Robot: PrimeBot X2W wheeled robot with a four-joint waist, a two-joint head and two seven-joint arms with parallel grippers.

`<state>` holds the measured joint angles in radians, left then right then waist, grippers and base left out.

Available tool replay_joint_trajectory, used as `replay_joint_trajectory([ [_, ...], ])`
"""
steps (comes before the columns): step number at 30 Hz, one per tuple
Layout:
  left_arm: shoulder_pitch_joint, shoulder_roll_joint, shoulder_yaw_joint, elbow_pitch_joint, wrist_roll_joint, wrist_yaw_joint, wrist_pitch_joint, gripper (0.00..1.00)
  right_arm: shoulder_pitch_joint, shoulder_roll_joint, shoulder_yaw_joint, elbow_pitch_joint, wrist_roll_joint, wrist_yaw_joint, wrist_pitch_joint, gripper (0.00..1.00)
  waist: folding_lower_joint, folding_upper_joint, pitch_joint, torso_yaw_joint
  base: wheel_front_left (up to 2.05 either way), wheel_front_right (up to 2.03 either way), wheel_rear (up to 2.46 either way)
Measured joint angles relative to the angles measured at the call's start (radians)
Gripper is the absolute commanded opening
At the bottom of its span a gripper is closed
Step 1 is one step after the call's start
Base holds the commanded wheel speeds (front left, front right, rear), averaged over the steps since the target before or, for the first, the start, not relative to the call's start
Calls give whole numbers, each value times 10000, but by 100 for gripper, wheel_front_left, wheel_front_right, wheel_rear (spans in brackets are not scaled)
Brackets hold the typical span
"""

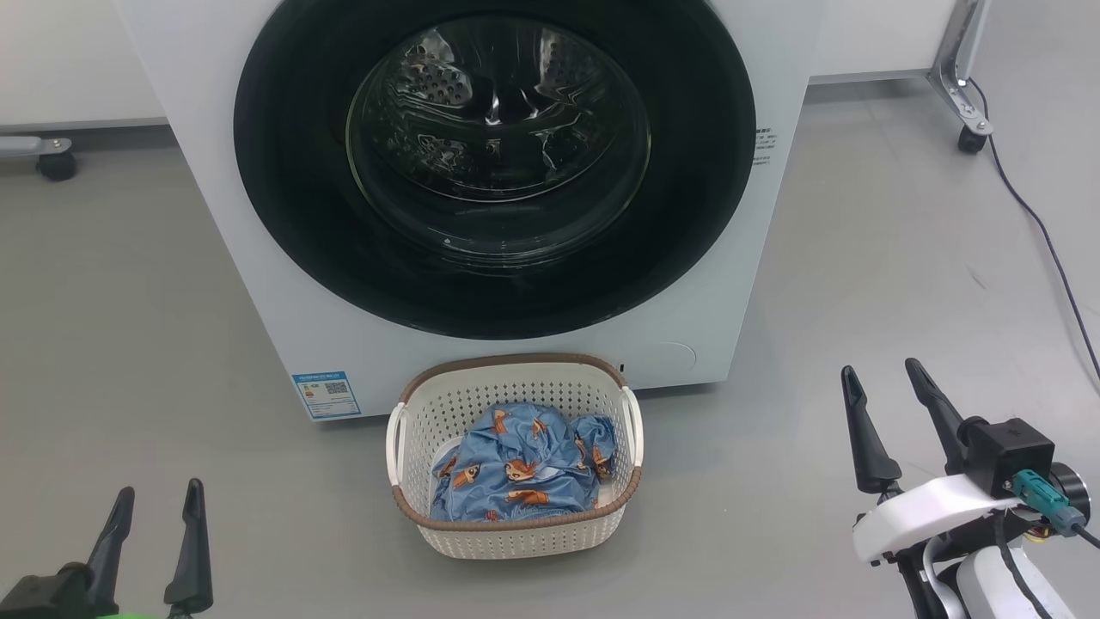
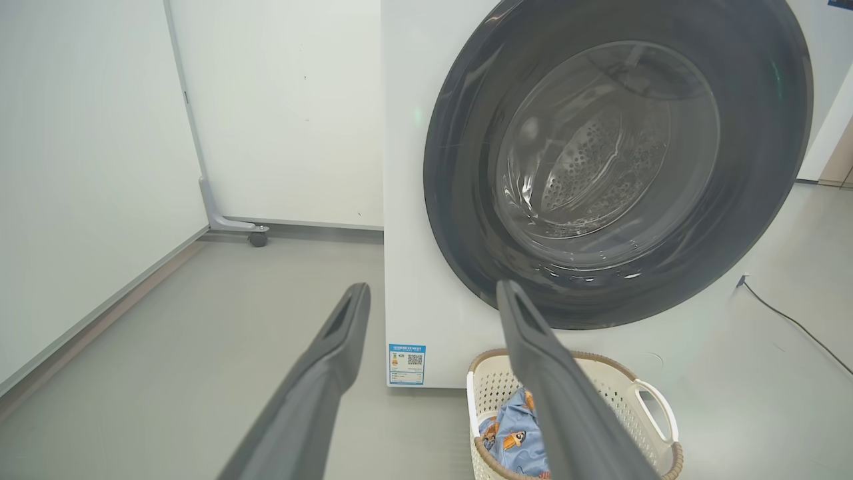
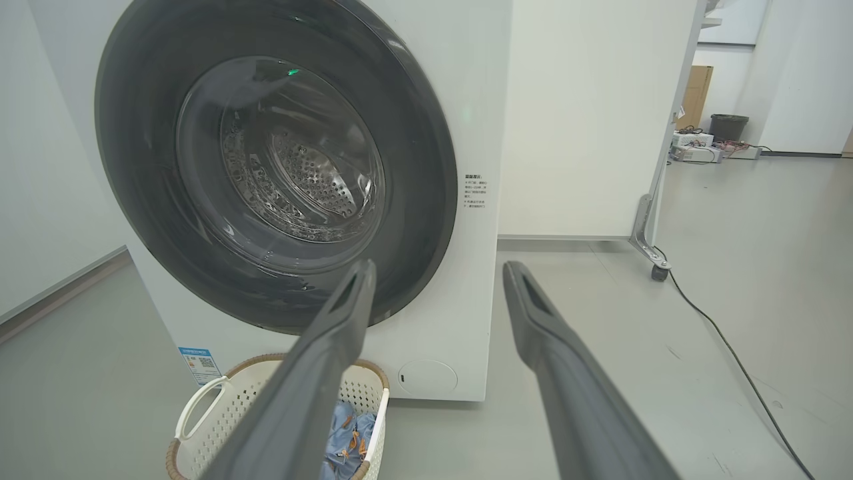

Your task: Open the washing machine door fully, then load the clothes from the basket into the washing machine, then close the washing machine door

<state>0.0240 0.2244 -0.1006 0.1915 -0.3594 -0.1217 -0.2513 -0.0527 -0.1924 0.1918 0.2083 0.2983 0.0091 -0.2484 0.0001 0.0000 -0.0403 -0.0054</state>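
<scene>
The washing machine door (image 1: pixel 494 288) sits shut, flush against the front of the washing machine (image 1: pixel 249 275), so the step in hand is judged to be the very first one: getting that door open. The basket (image 1: pixel 516 537) stands on the floor at the foot of the washing machine, just below the door, with the clothes (image 1: pixel 520 468) bundled inside it. The left pincer (image 1: pixel 161 488) and the right pincer (image 1: pixel 881 368) both hang well out in front of the washing machine, fingers spread wide and holding nothing. No handle or hinge can be made out on the glossy black rim, so the first need is to find which edge gives. The small printed label (image 1: pixel 765 144) on the washing machine's right front may hint at the latch side, but that is a guess. Hook a finger behind that edge rather than pinching the slick rim, pull along the door's arc, and keep the swing above the basket. Carry the door to its full stop before reaching for the clothes.
</scene>
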Motion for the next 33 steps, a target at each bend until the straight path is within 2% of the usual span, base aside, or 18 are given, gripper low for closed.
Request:
replay_joint_trajectory([
  [33,-2,10,134,-138,274,-2,0,100,2,234,-439,-29,-245,88,0,100,-1,0,-27,-64,8,8,-15],
])
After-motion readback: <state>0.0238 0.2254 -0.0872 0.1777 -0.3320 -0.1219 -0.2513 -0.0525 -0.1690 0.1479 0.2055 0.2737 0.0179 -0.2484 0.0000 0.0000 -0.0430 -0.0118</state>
